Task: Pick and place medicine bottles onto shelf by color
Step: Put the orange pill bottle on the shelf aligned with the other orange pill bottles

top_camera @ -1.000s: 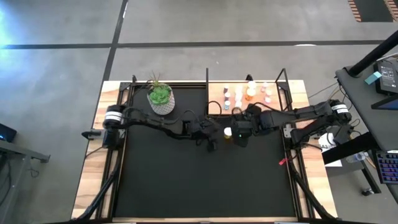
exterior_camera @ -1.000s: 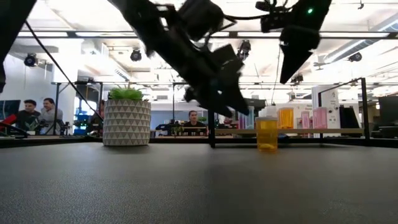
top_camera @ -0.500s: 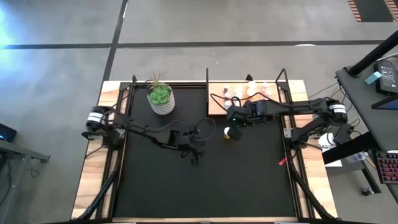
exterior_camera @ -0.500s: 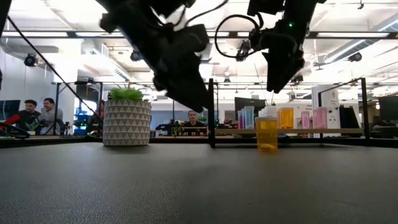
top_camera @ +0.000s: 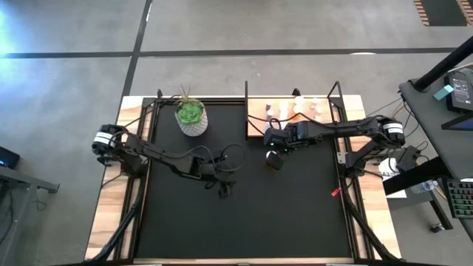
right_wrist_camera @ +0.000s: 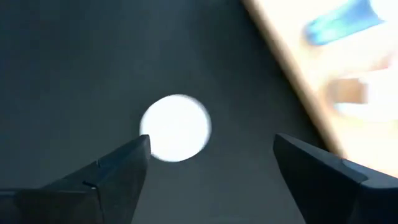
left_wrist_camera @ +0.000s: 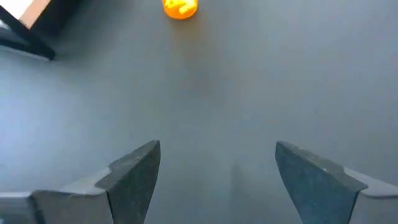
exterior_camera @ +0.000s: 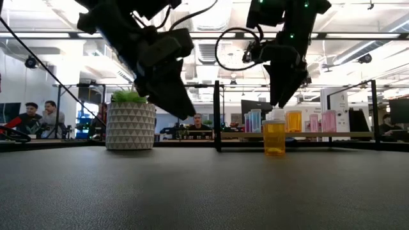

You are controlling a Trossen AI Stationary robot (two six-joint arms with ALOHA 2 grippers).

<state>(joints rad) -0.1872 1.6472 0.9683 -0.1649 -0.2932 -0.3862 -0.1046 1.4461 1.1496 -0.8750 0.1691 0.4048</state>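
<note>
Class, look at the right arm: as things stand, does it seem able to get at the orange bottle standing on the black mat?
Probably yes. The right gripper hangs above the orange bottle, fingers spread, nothing between them; the left gripper is well off to the side.

Setting: open-plan robotics lab or office workspace.
- Polished concrete floor [top_camera: 295,29] with dark seam lines seen around wooden counter [top_camera: 109,199].
- Black mat [top_camera: 244,207] laid on counter; two dark robot arms mounted at its sides.
- Neighbouring desk [top_camera: 443,111] with keyboard [top_camera: 460,198] and cabling noted at right.
- Exposed ceiling with strip lights [exterior_camera: 358,45] and spotlights shown in low view.
- Seated people [exterior_camera: 35,118] at workstations observed in background, monitors nearby.
- Potted plant [exterior_camera: 130,124] kept on counter as decor.
</note>
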